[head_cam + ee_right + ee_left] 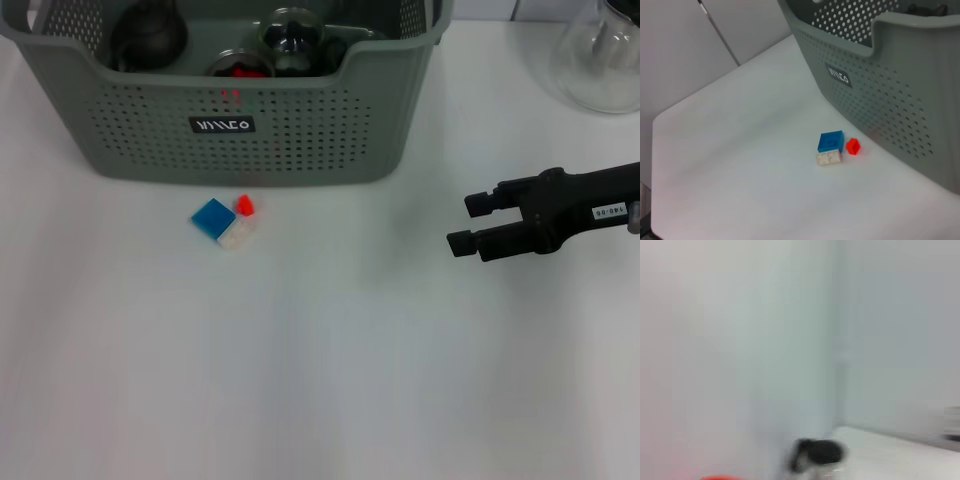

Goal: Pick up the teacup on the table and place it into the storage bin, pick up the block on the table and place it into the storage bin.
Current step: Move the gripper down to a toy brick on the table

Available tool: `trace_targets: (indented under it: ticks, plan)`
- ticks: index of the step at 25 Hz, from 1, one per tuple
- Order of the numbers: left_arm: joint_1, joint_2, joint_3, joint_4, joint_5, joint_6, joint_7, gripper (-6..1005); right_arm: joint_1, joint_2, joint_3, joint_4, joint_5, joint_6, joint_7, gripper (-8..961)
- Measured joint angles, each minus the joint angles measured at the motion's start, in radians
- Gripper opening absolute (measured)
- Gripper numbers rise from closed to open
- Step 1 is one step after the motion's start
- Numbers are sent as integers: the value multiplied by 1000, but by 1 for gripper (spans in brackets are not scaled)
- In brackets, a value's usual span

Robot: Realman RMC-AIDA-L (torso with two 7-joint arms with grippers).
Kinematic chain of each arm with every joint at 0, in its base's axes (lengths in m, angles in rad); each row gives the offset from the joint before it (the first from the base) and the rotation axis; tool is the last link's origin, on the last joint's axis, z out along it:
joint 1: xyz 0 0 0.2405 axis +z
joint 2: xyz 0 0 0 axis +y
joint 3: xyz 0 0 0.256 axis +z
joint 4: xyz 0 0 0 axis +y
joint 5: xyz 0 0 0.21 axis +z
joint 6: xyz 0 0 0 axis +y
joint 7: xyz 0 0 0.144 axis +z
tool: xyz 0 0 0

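White table [300, 380]: right gripper [458, 223] level, pointing toward block [224, 220], jaws apart, empty

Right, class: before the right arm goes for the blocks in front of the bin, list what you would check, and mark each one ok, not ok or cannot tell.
1. Right gripper open: ok, its jaws stand apart.
2. Blocks reachable: ok, the blue block, white block and red block lie on the table.
3. Blocks separate: not ok, blue and white touch.
4. Path from gripper to blocks free: ok.
5. Storage bin has room: cannot tell, dark items already inside.
6. Left gripper out of the way: cannot tell, not seen.
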Motion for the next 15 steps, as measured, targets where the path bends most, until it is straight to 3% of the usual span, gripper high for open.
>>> trace_targets:
  ticks: [3,6,9,15]
  plan:
    - [71,-1,-4,25,-116,128,118,799,-2,0,0,0,2,1,0,796]
    - [125,-25,3,45,-142,267,215,799,1,3,2,0,3,3,2,795]
    - [158,-49,31,60,-91,328,252,798,4,8,5,0,4,4,8,795]
    - [182,-60,204,54,110,337,285,794,6,11,22,10,4,5,14,795]
